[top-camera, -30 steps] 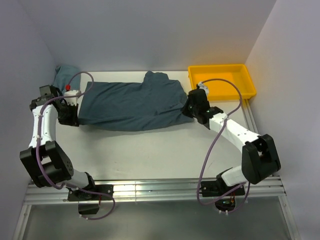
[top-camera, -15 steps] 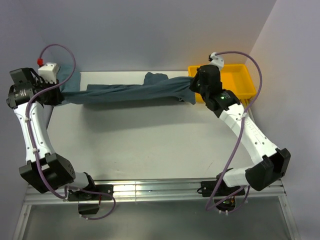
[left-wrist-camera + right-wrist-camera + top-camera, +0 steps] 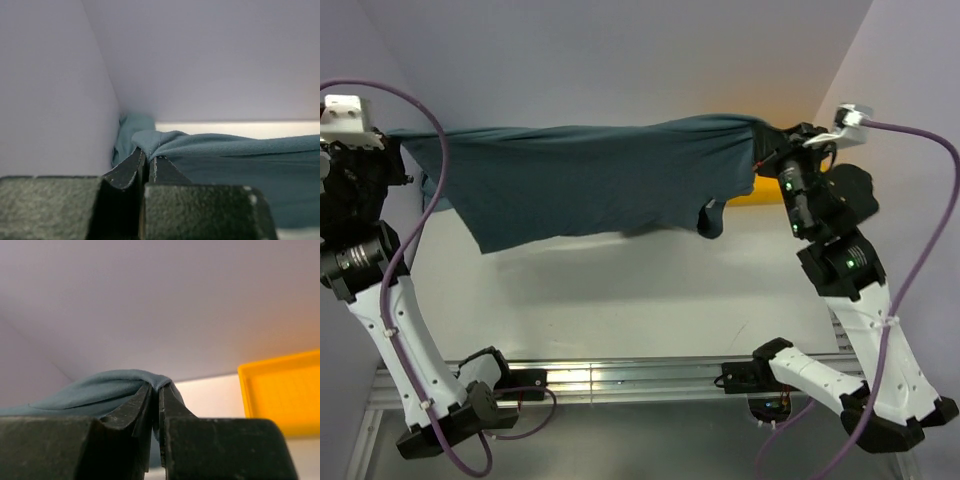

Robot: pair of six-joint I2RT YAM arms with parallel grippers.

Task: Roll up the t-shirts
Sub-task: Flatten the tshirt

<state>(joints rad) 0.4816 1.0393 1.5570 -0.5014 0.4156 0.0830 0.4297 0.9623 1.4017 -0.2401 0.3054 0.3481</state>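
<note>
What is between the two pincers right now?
The slate-blue t-shirt, stretched in the air from the left pincer to the right pincer, each shut on it. The top view shows it.

both arms stand tall, spread wide apart; left gripper point(image 3: 148, 157) and right gripper point(image 3: 156, 387) each pinched tight on the t-shirt point(image 3: 590, 180).

Closed in on three sides by plain, pale lilac-grey panels: back wall point(image 3: 620, 60), left wall point(image 3: 50, 100), right wall point(image 3: 920, 50). Below, a white matte desk point(image 3: 650, 295), softly shadowed toward the far side. Along its near edge, aluminium rails point(image 3: 640, 385) catching a bright glare.
</note>
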